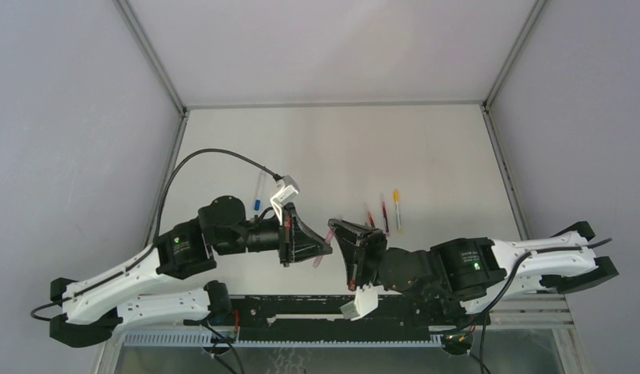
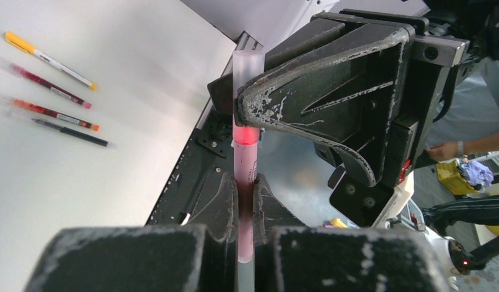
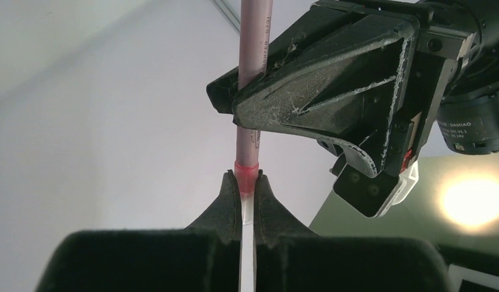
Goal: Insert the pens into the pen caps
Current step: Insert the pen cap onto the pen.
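Note:
My left gripper [image 1: 320, 248] and right gripper [image 1: 338, 232] meet tip to tip above the table's near middle. In the left wrist view my left gripper [image 2: 245, 182] is shut on the pink pen [image 2: 245, 161]. The pen's upper end sits in a translucent pink-rimmed pen cap [image 2: 247, 73], which is pinched by the right gripper's fingers [image 2: 332, 79]. In the right wrist view my right gripper [image 3: 247, 179] is shut on that cap [image 3: 247, 173]. The pen barrel [image 3: 254, 55] runs up into the left gripper's fingers [image 3: 332, 79].
Several other pens lie on the white table: yellow [image 2: 49, 59], pink-red [image 2: 49, 87], orange-red [image 2: 52, 112] and black [image 2: 70, 132]. They show right of the grippers in the top view [image 1: 397, 209]. A blue pen [image 1: 258, 195] lies left of the left gripper. The black rail [image 1: 324, 312] runs along the near edge.

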